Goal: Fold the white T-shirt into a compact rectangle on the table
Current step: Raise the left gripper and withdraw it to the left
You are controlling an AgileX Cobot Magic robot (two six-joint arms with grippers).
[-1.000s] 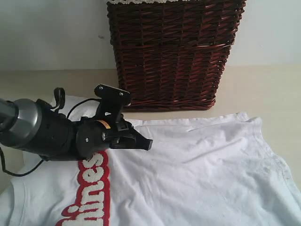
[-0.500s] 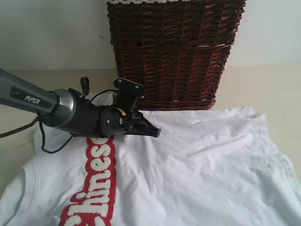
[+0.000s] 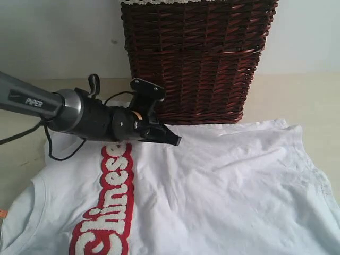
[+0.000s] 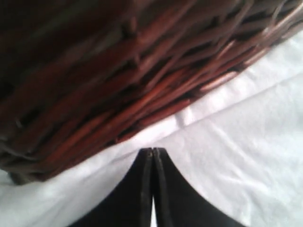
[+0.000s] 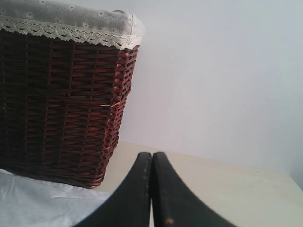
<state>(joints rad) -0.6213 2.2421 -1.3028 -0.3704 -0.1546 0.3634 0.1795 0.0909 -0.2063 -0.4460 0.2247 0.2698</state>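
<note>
One shirt (image 3: 228, 186) lies spread flat on the tabletop (image 3: 297, 95), filling the near part of the exterior view in front of a dark wicker basket (image 3: 196, 58). Its long axis, neck to hem, runs across that view: the curved neckline and a small orange tag (image 3: 2, 214) sit at the lower left, and the hem edge falls away at the right. The red-edged lettering (image 3: 109, 207) crosses the chest at right angles to that axis, reading from the near edge up towards the basket. The shirt's far edge lies against the basket's foot, with soft creases fanning out from there. The left arm (image 3: 79, 114) reaches in from the left, stretched nearly level and low over the cloth, its wrist tipped slightly down. The left jaws point to the right, ending over the shirt's far edge just short of the basket. They are pressed tight together with no cloth between them, though the tips may or may not rest on the fabric. The right jaws show only in their own wrist view, likewise closed on nothing. They are raised above bare tabletop and aimed past the basket's right side and its lace-trimmed liner (image 5: 66, 19).
</note>
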